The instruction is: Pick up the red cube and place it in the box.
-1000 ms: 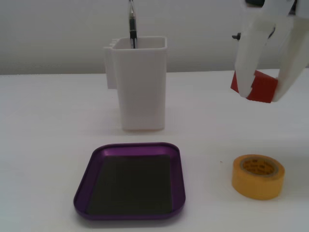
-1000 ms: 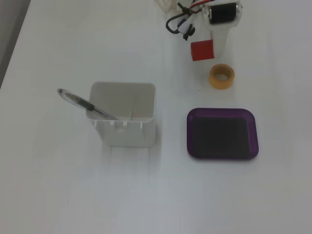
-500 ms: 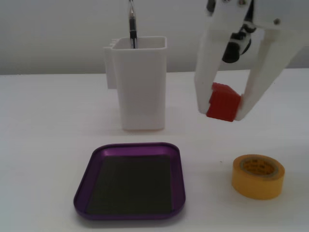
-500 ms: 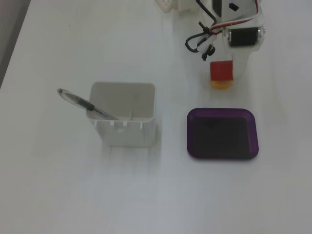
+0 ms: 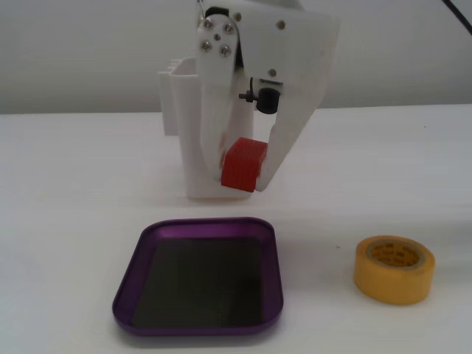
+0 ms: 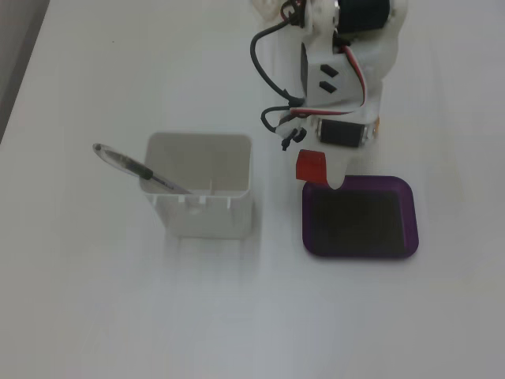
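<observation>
**Red cube held aloft, just short of the box**

Nearest the lens in a fixed view sits the box (image 5: pixel 198 279), empty, its dark floor bare on the white counter (image 5: pixel 66 206), with a yellow tape roll (image 5: pixel 394 269) to its right. Above and behind it the tool (image 5: pixel 242 175) is clamped on the red cube (image 5: pixel 243 164), clear of the counter. From above, the cube (image 6: pixel 311 166) hangs just beside the box's (image 6: pixel 360 249) corner, not yet over it. The block looks soft, light and ridged; a grip across two opposite flat sides, as now, should suit it. A white container (image 6: pixel 201 193) holding a pen (image 6: pixel 134 167) stands apart.
</observation>
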